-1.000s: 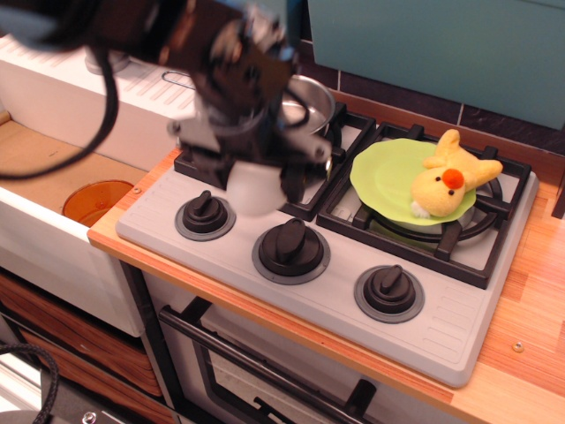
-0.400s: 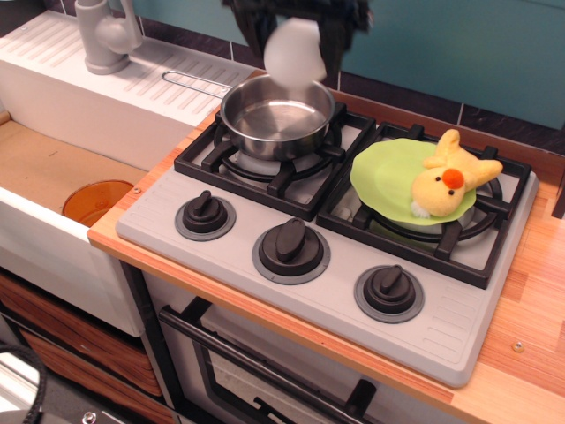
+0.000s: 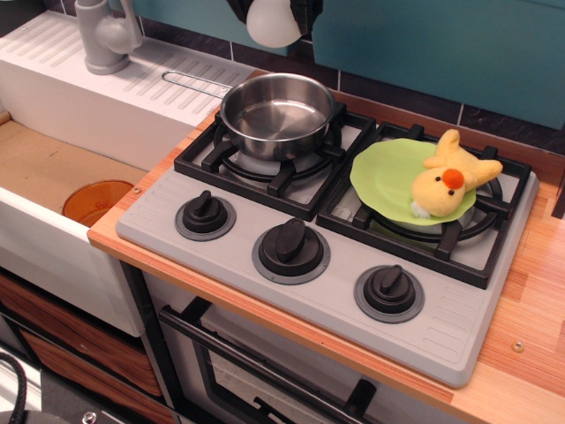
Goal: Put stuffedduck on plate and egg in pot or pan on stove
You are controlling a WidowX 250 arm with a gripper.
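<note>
Steel round pot (image 3: 277, 115) sits empty on the grey stove's (image 3: 441, 327) left burner; our dark gripper (image 3: 274, 11) above it grips the smooth white egg (image 3: 273, 22), ready to lower. Rightward, yellow plush stuffedduck (image 3: 449, 186) already rests on the light-green round plate (image 3: 384, 177).

1. We record bright, even, warm light across the frame; colours read clearly.
2. We note soft, short shadows beneath the plate (image 3: 381, 177) and the stove (image 3: 441, 331) knobs.
3. We log glare on the pot (image 3: 276, 115) rim and inner wall, and a pale sheen on the egg (image 3: 273, 22) at the top edge.
4. We find focus sharp at centre, slightly softer at the top edge and lower left corner.
</note>
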